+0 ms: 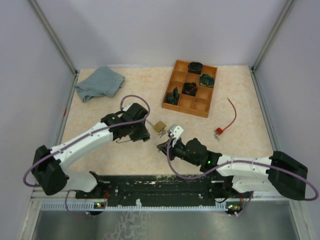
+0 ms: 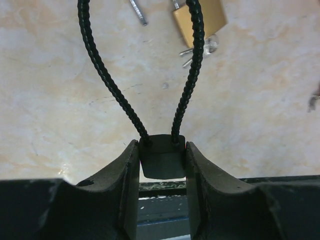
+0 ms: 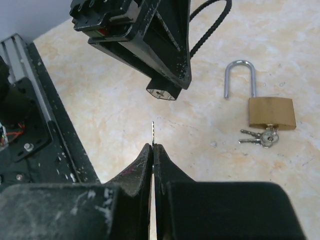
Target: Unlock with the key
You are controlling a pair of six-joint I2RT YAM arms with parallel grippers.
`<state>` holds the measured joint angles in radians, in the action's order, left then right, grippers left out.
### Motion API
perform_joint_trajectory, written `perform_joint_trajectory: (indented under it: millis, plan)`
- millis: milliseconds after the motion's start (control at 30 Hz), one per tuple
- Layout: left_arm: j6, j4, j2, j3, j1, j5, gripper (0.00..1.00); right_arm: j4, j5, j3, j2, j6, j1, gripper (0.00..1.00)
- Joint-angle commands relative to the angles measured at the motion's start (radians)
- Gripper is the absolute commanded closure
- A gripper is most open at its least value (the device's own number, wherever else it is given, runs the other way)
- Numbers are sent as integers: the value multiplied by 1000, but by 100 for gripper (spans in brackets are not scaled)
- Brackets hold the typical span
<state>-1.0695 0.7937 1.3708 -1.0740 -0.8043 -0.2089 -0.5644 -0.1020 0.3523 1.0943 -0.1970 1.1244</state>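
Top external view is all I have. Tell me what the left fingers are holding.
Observer: The left fingers clamp the black body of a cable lock. Its braided loop runs out ahead of them.
Operator: Report the right side.
Observer: The right fingers are shut on a thin key. Its blade points toward the lock's end face but is not yet in it.
Operator: Describe the brass padlock between the arms.
Observer: It lies flat with its shackle swung open, the free leg beside the body. A small bunch of keys sits at its keyhole end.
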Motion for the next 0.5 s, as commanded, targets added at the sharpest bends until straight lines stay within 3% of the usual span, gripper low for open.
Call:
perform_joint_trajectory:
  millis: [0,200,467]
  plan:
    - [-42,-123,-88,30,4,1,100,-91,-1,51,6,-94,9,100]
    - [-40,-296,-219,131,7,69,100,-171,-21,57,48,-213,8,100]
    - [-45,-378,-324,210,7,91,100,-323,-65,49,136,-324,9,100]
